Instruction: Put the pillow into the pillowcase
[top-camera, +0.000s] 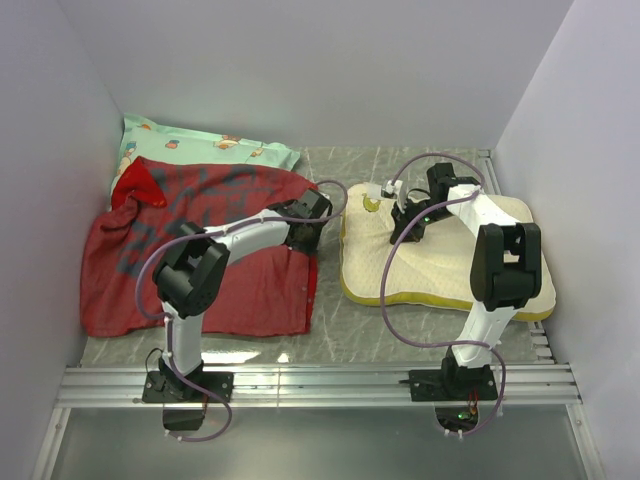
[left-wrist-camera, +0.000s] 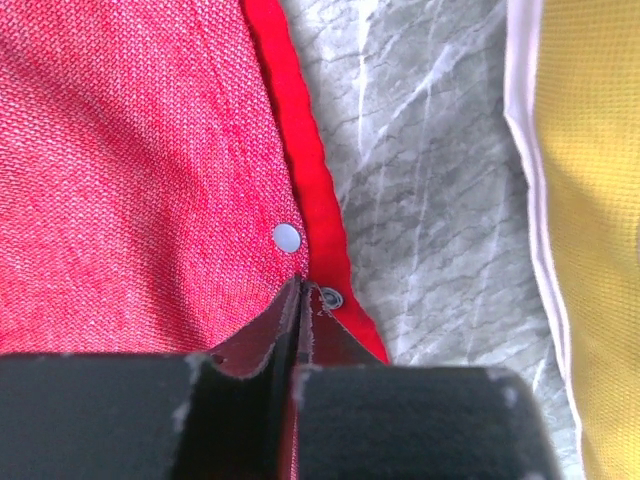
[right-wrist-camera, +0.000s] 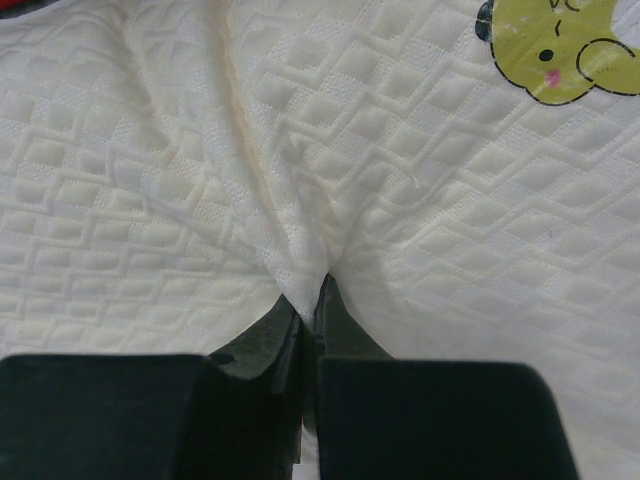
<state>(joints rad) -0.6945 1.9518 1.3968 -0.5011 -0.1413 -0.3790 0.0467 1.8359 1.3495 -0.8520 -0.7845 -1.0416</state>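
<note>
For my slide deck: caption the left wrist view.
Left claw shut on the pillowcase hem beside a snap; pillow lies apart across the table.

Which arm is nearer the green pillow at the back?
Left. The left fingers pinch the red pillowcase edge near the green pillow corner; the right fingers pinch the white pillow, farther off.

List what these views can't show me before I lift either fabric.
Left wrist view: whether the left gripper pinches one pillowcase layer or both; the gripper itself covers the pinch.
Right wrist view: how deep the pillow fold sits in the right gripper; hidden between its jaws.
Top view: the mint-green pillow, its near part covered by the pillowcase; part of the pillow's right side, behind the right arm.
</note>
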